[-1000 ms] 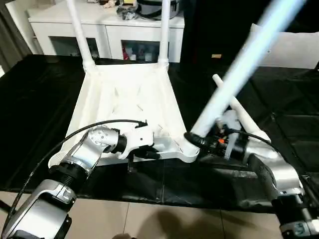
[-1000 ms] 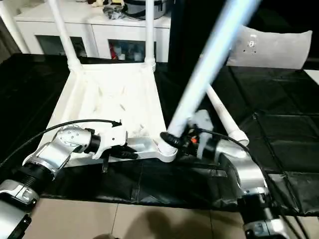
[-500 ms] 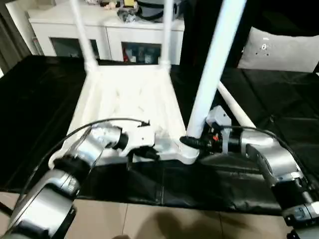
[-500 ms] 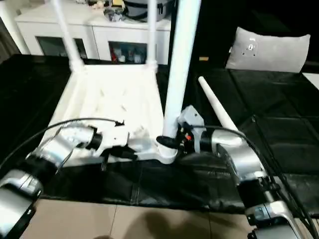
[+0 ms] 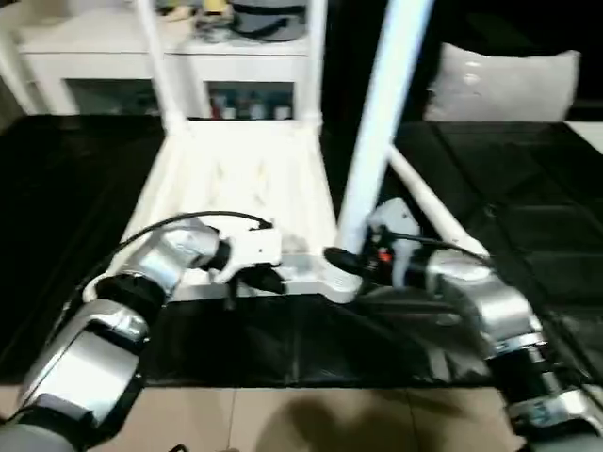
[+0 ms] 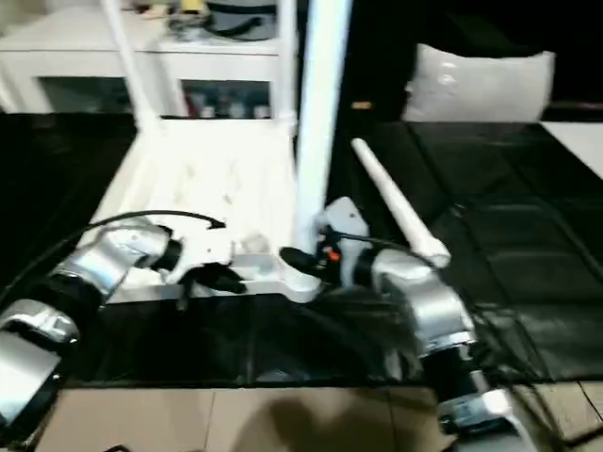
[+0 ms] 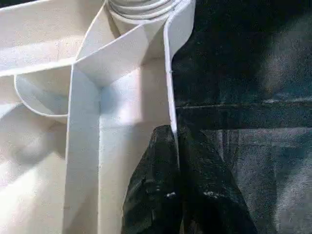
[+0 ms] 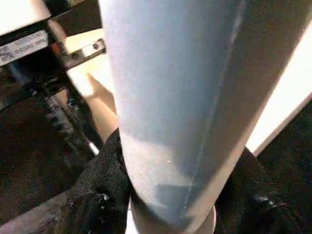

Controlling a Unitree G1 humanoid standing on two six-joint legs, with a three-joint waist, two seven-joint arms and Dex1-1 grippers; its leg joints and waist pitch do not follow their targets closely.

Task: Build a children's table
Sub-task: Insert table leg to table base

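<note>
The children's table lies upside down on the black cloth, the ribbed underside of its white top (image 5: 245, 184) facing up. Two legs (image 5: 155, 56) (image 5: 316, 56) stand upright in the far corner sockets. My right gripper (image 5: 341, 261) is shut on the base of a third leg (image 5: 377, 122), which stands almost upright at the near right corner socket (image 5: 334, 282). In the right wrist view the black fingers (image 8: 102, 185) wrap that leg (image 8: 185, 97). My left gripper (image 5: 268, 280) is shut on the top's near rim (image 7: 170, 73). A fourth leg (image 6: 396, 207) lies loose on the cloth to the right.
A white cabinet with glass doors (image 5: 104, 42) stands behind the table. A grey pillow (image 5: 499, 85) rests at the back right. The black cloth (image 5: 528, 217) ends near me at a tan floor (image 5: 283, 414).
The leg in my right gripper has swung from leaning far to the right to nearly upright over the near right corner. My left gripper has kept its hold. The camera has shifted.
</note>
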